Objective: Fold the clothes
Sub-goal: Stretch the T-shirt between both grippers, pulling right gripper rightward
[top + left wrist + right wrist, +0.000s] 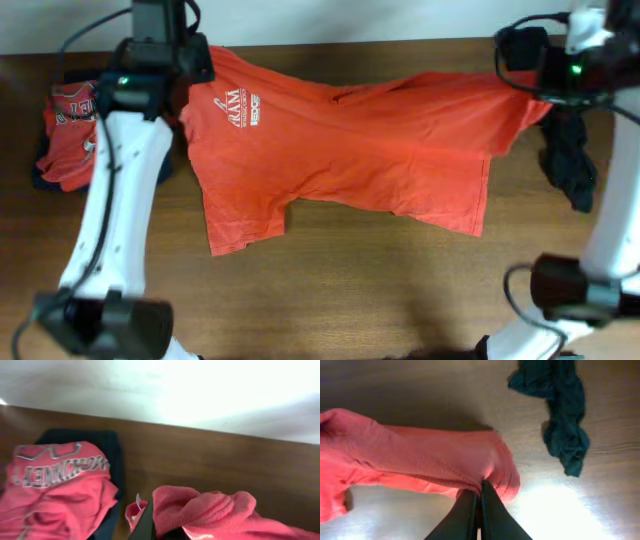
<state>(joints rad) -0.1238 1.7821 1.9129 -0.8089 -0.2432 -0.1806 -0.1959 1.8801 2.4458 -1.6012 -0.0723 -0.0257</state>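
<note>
Shirt [350, 150] taut between left gripper [154, 521] — right gripper [480, 489].

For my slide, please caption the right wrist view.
Right end effector shut on the orange shirt, dark teal garment lying apart on table.

My orange T-shirt [340, 150] stretched across the top centre of the frame, held up above the table [350, 290], with a white logo near its upper left. Its two ends were bunched in my left gripper [150, 527] and right gripper [479, 502]. A crumpled red shirt [68, 135] lay on dark cloth [107, 445] at upper left, and a rumpled teal garment [570, 160] at upper right.
</note>
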